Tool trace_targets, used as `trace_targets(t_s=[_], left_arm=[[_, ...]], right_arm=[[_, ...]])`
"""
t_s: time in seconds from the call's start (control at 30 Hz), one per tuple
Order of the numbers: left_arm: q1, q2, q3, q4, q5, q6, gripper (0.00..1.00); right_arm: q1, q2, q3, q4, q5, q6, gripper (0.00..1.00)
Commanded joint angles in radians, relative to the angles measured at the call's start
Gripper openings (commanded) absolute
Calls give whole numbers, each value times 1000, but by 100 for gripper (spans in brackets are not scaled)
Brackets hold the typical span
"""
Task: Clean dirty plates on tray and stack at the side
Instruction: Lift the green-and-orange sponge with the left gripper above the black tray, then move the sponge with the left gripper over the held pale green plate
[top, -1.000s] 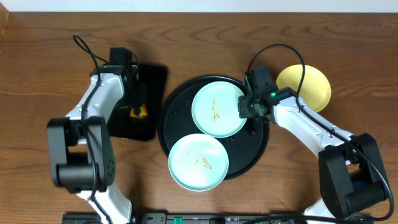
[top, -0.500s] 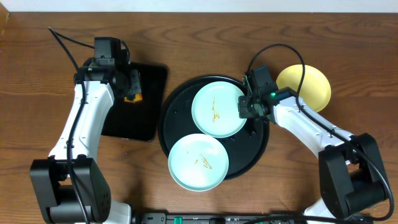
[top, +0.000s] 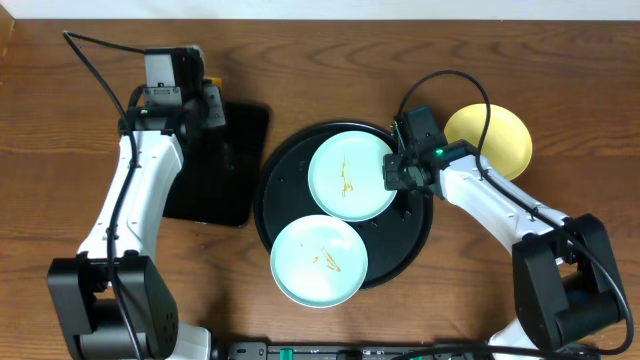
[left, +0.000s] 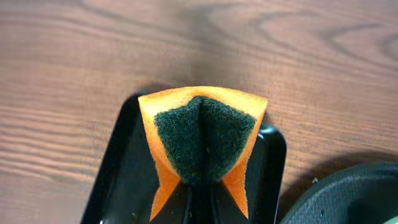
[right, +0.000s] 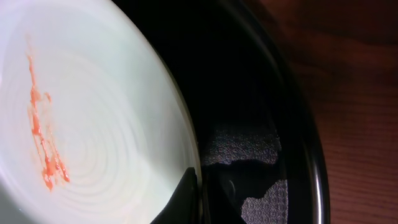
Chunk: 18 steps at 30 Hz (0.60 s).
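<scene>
Overhead, the left hand (top: 210, 98) grasps an orange sponge (left: 202, 140) over the 12 o'clock edge of the rectangular tray (top: 215, 180). On the round black tray (top: 405, 240), the smeared upper mint plate (top: 345, 178) sits at 12 o'clock, and the lower mint plate (top: 318, 260) overhangs the rim at 7. The right hand (top: 397, 173) is clenched on the upper plate's 3 o'clock rim. The yellow plate (top: 495, 140) rests on the worktop (top: 320, 60), at 2 o'clock off the tray.
</scene>
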Motion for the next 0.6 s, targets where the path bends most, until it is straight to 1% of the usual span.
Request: trace_targets(t_s=[0.0, 0.57], left_arm=[[5, -38, 19, 18, -21, 33, 7], [5, -40, 19, 25, -36, 44, 7]], right_arm=[[14, 8, 15, -4, 3, 3, 1], [14, 8, 15, -4, 3, 3, 1]])
